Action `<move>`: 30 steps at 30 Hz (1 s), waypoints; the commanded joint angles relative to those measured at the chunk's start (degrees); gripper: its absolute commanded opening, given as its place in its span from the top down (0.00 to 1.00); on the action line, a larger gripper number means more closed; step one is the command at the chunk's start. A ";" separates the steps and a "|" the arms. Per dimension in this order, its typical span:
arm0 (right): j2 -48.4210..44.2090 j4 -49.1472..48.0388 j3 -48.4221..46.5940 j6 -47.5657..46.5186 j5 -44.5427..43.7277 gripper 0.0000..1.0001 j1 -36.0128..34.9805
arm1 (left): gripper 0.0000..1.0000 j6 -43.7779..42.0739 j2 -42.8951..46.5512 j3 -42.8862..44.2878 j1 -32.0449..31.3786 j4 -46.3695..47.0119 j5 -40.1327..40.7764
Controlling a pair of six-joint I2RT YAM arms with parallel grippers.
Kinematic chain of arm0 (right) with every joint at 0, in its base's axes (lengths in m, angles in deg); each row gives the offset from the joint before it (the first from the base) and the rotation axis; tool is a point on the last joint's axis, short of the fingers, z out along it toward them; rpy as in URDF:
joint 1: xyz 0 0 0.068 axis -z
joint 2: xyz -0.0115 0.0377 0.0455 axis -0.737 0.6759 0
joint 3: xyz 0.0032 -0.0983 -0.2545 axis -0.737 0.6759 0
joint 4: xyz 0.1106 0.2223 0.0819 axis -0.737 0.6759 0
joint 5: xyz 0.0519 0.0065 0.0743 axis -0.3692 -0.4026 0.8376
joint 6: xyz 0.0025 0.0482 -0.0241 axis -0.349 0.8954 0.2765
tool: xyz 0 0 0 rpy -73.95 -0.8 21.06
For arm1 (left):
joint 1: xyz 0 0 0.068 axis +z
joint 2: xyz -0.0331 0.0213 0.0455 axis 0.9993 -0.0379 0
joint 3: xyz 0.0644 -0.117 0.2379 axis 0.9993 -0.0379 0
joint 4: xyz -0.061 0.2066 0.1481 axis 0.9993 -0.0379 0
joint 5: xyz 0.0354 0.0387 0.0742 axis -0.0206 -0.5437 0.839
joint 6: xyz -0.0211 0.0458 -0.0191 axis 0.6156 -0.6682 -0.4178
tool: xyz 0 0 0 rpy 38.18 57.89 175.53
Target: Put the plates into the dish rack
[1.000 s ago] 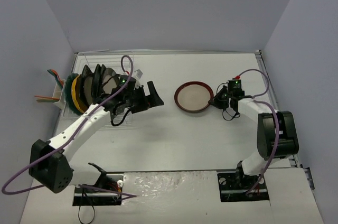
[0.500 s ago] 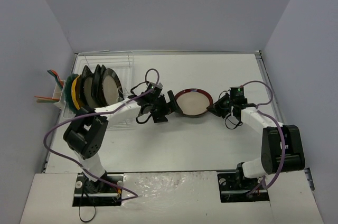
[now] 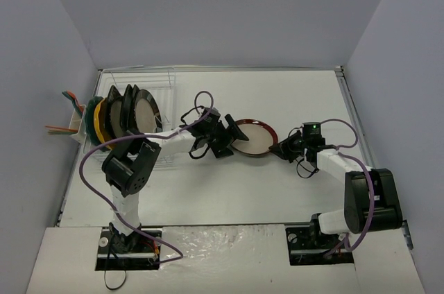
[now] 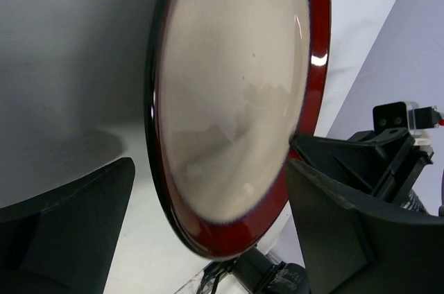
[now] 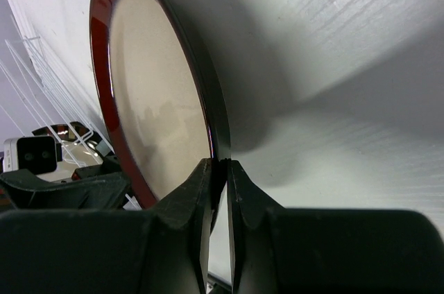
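Right gripper [image 3: 279, 147] was clamped shut on the right rim of the red-rimmed plate [image 3: 251, 136], with one finger [image 5: 184, 200] on each face of the rim (the right wrist view showed this plainly). That plate sat tilted near the middle of the table [image 3: 277, 190], its pale centre showing from above and a shadow beneath it. Whether its lower edge touched the table could not be told. Left gripper [image 3: 227, 140] stood at the plate's left rim with its jaws wide apart, one to either side of the rim.

The dish rack [image 3: 156, 78] lay along the table's left edge toward the far corner. Five other plates [image 3: 128, 112] stood upright in a row in its slots, the teal one at the left end. A utensil cup [image 3: 75, 126] hung on the rack's left side with orange and green utensils [image 3: 66, 94] in it. Between the held plate and the rack lay the left arm [image 3: 173, 140], stretched across, with its purple cable [image 3: 201, 100] looping above it.
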 commanded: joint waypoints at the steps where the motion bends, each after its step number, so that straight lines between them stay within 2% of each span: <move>1: -4.89 -8.85 -0.81 3.13 6.24 1.00 0.01 | 0.18 5.04 0.91 1.62 -0.55 7.49 1.04; 5: -5.57 -9.02 0.20 2.87 6.66 1.00 0.01 | 0.34 6.57 0.83 1.06 -0.63 10.34 1.59; 7: -6.05 -8.94 0.63 2.66 6.77 1.00 0.01 | 0.52 7.31 0.84 0.94 -0.56 10.97 1.78; 10: -6.97 -8.60 1.38 2.33 6.77 1.00 0.09 | 0.66 7.40 1.43 0.35 -0.55 11.39 2.03; 11: -7.24 -8.59 1.55 2.24 6.77 1.00 0.01 | 0.75 7.40 1.69 -0.16 -0.55 11.56 2.37; 15: -8.85 -7.80 2.06 -0.13 5.79 1.00 0.04 | 0.97 5.92 2.35 -0.10 -0.55 11.81 1.97; 18: -10.11 -6.79 2.17 -2.25 5.46 0.99 0.09 | 1.00 4.57 3.57 -0.09 -0.64 12.10 1.68; 19: -10.47 -6.36 2.25 -2.72 5.37 0.89 0.09 | 1.00 3.73 4.18 -0.18 -0.56 12.02 1.84; 20: -10.51 -6.31 2.26 -3.23 5.36 0.87 0.09 | 1.00 3.63 4.78 -0.19 -0.55 11.93 2.01; 22: -12.27 -4.40 2.03 -4.88 4.11 0.60 0.09 | 1.00 0.63 6.72 0.64 -0.57 9.76 2.57; 25: -14.55 -1.07 1.18 -7.47 2.80 0.36 0.27 | 1.00 -3.41 10.35 2.93 -0.55 6.29 4.16; 26: -14.84 -0.14 0.69 -8.23 2.51 0.24 0.36 | 1.00 -5.72 11.19 3.67 -0.54 4.90 4.53; 30: -16.58 5.30 -3.34 -13.21 0.94 0.09 0.78 | 1.00 -12.43 15.20 7.75 -0.21 -3.61 6.30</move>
